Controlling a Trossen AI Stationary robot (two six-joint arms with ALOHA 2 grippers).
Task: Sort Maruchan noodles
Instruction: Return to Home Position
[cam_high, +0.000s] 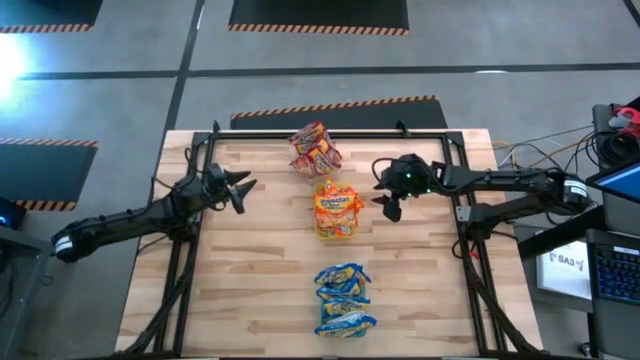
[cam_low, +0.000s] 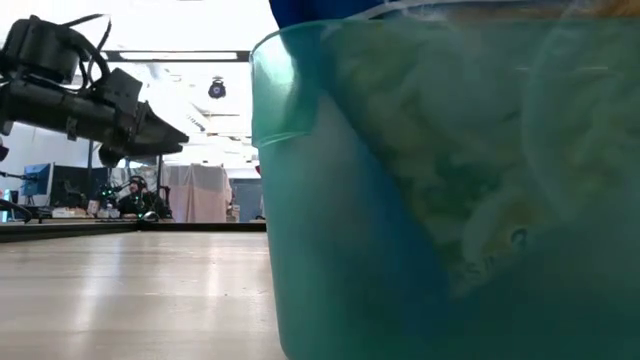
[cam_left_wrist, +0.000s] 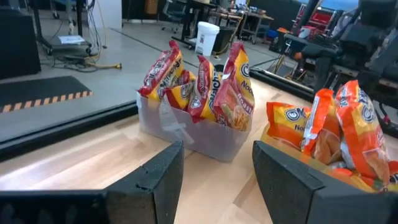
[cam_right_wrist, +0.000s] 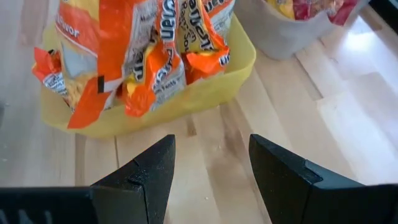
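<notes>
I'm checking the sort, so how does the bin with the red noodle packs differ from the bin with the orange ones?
The clear bin has see-through walls; the yellow bin has yellow ones. The clear bin holds red packs, the yellow bin orange packs. In the high view the clear bin sits near the table's top edge, the yellow bin at its middle. Both are packed with noodle packets.

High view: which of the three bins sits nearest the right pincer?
The yellow bin of orange packs, in the middle of the row, right beside the right pincer; the others sit farther off.
</notes>
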